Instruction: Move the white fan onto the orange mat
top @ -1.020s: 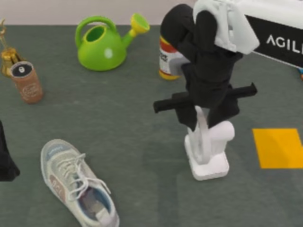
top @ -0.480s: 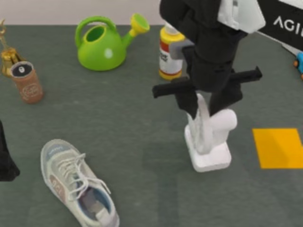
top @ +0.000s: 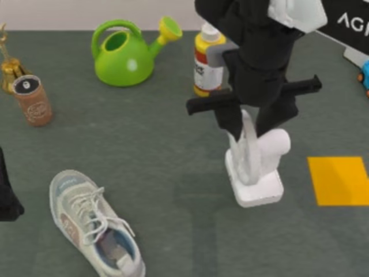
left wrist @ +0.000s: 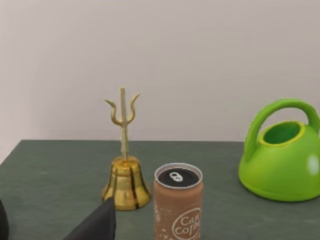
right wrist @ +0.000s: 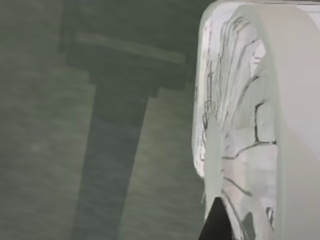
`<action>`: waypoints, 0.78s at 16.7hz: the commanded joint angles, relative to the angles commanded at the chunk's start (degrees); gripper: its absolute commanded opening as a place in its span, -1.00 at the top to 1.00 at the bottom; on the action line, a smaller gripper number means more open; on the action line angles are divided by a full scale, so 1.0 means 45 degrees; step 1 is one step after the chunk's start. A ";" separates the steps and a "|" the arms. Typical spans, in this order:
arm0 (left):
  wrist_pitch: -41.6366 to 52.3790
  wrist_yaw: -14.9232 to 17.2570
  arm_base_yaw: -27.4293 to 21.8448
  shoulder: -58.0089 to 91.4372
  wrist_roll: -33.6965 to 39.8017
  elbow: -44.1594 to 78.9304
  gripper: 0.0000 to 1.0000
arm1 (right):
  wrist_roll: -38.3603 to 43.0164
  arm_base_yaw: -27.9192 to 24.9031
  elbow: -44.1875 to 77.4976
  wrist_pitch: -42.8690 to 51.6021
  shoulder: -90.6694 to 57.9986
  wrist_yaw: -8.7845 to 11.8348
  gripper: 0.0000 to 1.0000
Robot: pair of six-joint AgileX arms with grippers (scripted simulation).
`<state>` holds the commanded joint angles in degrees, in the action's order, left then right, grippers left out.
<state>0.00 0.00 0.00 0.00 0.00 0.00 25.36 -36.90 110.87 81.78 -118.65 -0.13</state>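
The white fan (top: 255,168) stands upright right of the table's middle, its square base just above a faint shadow on the table. My right gripper (top: 249,126) comes down from above and is shut on the fan's round grilled head, one black finger on each side. In the right wrist view the grille (right wrist: 250,125) fills the right part of the frame beside one dark fingertip (right wrist: 216,226). The orange mat (top: 340,180) lies flat at the right edge, a short gap to the right of the fan's base. My left gripper (top: 7,199) is parked at the left edge, open, with nothing in it.
A green watering can (top: 122,55) and a yellow bottle (top: 207,60) stand at the back. A brown can (top: 33,101) and a brass bell (top: 8,66) are at the far left. A pale sneaker (top: 95,222) lies at the front left. A small toy (top: 364,78) shows at the right edge.
My right gripper has carried the fan a little up in the top view, uncovering the yellow bottle behind it. The left arm has not moved.
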 joint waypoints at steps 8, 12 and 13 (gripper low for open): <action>0.0000 0.0000 0.0000 0.0000 0.0000 0.0000 -1.00 | -0.5522 0.1371 -0.0726 0.0261 0.0473 0.0032 1.00; 0.0000 0.0000 0.0000 0.0000 0.0000 0.0000 -1.00 | -1.0432 0.2550 -0.1435 0.0271 0.1117 0.0057 1.00; 0.0000 0.0000 0.0000 0.0000 0.0000 0.0000 -1.00 | -1.1763 0.2869 -0.1652 0.0260 0.1309 0.0062 1.00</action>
<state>0.00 0.00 0.00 0.00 0.00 0.00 -27.58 -23.99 103.43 82.95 -112.76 0.15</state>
